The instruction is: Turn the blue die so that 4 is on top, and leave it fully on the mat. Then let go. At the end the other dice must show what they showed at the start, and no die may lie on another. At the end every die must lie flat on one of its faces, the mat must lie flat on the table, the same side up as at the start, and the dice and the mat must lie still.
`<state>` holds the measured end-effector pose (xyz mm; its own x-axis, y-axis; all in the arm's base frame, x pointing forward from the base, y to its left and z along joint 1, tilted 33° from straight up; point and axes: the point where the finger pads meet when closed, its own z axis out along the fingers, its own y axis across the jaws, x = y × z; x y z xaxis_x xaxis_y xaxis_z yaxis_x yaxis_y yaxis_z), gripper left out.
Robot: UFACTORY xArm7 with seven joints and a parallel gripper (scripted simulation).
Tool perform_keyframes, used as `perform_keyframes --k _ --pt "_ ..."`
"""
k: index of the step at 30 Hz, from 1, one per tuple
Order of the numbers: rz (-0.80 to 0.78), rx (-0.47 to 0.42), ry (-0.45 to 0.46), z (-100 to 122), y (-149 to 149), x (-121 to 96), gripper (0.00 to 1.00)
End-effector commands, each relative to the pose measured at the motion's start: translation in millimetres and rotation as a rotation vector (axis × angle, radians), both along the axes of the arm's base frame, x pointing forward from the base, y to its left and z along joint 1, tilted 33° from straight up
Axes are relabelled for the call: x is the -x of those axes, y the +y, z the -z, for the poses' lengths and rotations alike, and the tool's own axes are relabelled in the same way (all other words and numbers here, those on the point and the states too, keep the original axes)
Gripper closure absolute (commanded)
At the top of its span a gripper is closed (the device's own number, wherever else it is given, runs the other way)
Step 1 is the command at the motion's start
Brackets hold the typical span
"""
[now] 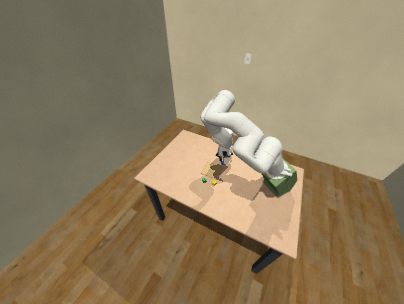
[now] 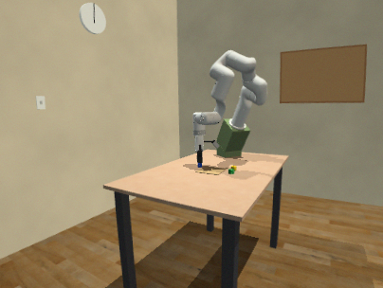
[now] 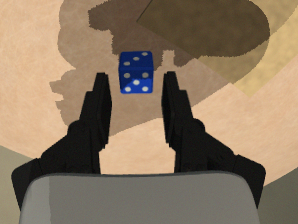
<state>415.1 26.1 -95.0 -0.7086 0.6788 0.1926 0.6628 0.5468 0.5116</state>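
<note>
Beige walls and a wood-plank floor surround a tan table [image 2: 246, 189] on dark legs, with the white arm reaching down from its green base toward the far part of the top. In the wrist view the blue die [image 3: 136, 72] sits in the gap ahead of the gripper [image 3: 135, 91], with daylight showing on both sides between it and the black fingers; the jaws stand partly apart and, as far as I can judge, grip nothing. The die appears to rest on bare table just beside the mat [image 3: 220, 23], not on it (the arm's shadow blurs the edge, so I would not swear to it). Its upward face carries several white pips that I cannot count with certainty, and the face toward the camera shows more. Seen from the top camera, the green die [image 1: 204, 180] and the yellow die [image 1: 214, 183] lie close together near the mat [image 1: 214, 170], well apart from the gripper [image 1: 223, 161] and seemingly untouched. By my reading the work is at an early stage: the fingers straddle the die, but closing on it, tipping it until 4 faces up, setting it wholly on the mat and releasing all remain to be done.
</note>
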Motion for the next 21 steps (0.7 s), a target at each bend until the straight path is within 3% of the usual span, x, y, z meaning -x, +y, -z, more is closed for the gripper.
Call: perform_keyframes --k 1,21 --pt "0.002 0.002 -0.002 -1 -2 -1 0.58" --pt "0.002 0.002 -0.002 17 9 -6 0.58"
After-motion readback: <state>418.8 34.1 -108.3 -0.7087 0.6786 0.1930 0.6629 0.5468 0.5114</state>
